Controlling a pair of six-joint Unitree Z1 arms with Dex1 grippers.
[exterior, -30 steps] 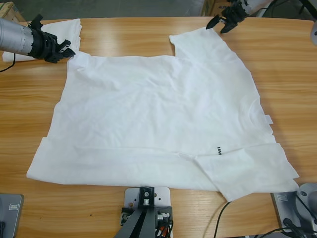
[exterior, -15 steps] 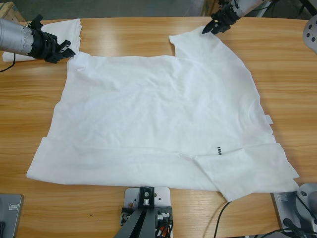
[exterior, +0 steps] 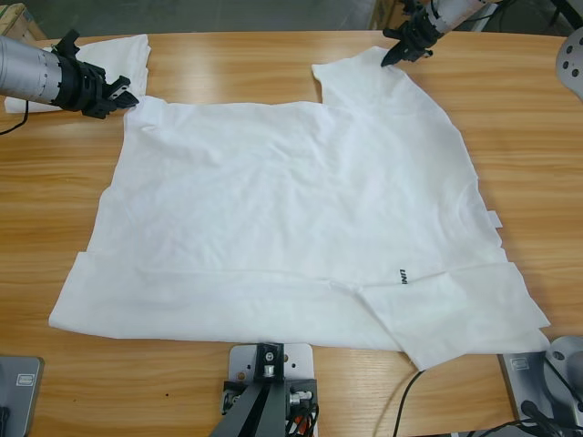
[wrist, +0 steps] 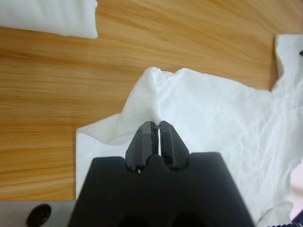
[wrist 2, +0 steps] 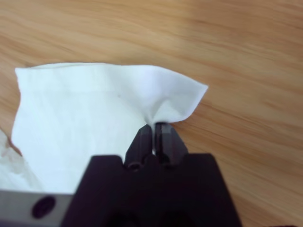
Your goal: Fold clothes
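Your white T-shirt point(exterior: 291, 218) lies spread flat across the tabletop point(exterior: 510, 109). Your left pincer point(exterior: 127, 94) is clamped on its far-left corner, cloth bunched between the jaws. Your right pincer point(exterior: 393, 55) pinches the far edge of the far-right sleeve. A second folded shirt point(exterior: 118, 50) sits far left.

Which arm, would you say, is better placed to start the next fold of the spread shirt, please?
Neither clearly. The left tool pinches the T-shirt at its far-left corner, and the right tool pinches the far sleeve edge. Both likely lift together.
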